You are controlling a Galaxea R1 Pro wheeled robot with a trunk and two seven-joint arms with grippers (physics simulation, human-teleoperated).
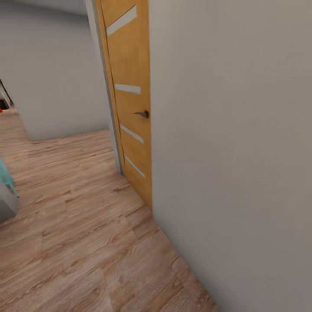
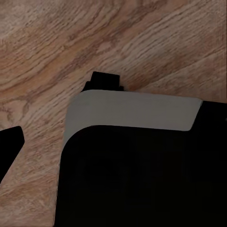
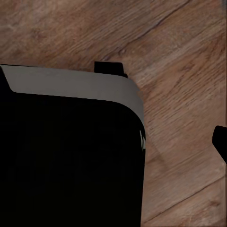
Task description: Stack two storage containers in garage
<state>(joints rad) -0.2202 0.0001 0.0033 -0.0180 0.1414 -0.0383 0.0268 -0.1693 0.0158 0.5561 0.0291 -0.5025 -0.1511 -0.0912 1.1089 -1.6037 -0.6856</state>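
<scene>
The storage containers are out of view. I face a hallway with a light wood-plank floor (image 1: pixel 86 242). In the left wrist view one black fingertip (image 2: pixel 9 142) sits at the picture's edge over the planks, with nothing held. The right wrist view likewise has a single black fingertip (image 3: pixel 221 139) at its edge, empty. Each finger stands far off the middle of its view, so both grippers read as open. My dark base with its grey rim (image 2: pixel 132 113) (image 3: pixel 71 85) lies under both wrists.
A white wall (image 1: pixel 234 151) runs close along my right. Beside it stands a honey-coloured wooden door (image 1: pixel 130 99) with a dark handle (image 1: pixel 143 114). A teal object (image 1: pixel 6 175) and a grey block (image 1: pixel 6 206) sit at the left edge. Plank floor stretches ahead and left.
</scene>
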